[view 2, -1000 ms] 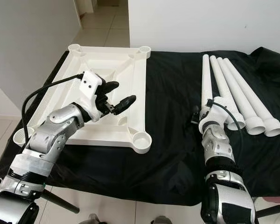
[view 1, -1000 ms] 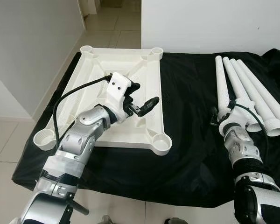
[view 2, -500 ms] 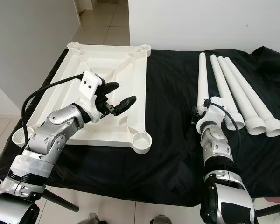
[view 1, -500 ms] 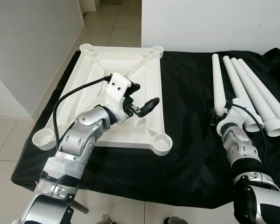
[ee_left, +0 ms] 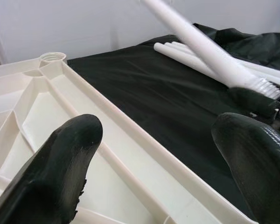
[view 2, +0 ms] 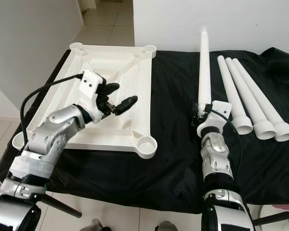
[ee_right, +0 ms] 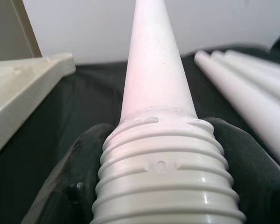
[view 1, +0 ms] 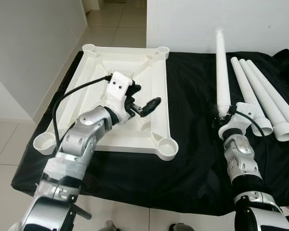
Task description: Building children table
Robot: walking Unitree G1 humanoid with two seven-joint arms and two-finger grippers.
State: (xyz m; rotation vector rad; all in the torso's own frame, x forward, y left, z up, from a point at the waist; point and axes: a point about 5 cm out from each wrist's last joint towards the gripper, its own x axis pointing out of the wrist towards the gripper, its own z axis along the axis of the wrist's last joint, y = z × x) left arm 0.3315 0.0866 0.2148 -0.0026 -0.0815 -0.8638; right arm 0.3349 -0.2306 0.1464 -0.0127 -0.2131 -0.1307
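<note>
The tabletop (view 1: 149,96) I saw was white moulded plastic, smooth with a faint sheen. The held leg (ee_right: 161,112) looked like the same plastic, matt, its end ridged with threads. A black cloth (view 2: 176,115), slightly shiny and wrinkled, covered the desk. The left end effector (ee_left: 149,172) had matt, rubbery black fingers (ee_left: 60,163).

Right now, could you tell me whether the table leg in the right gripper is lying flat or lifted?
Lifted: the right gripper clamps the table leg at its threaded end, tip raised.
</note>
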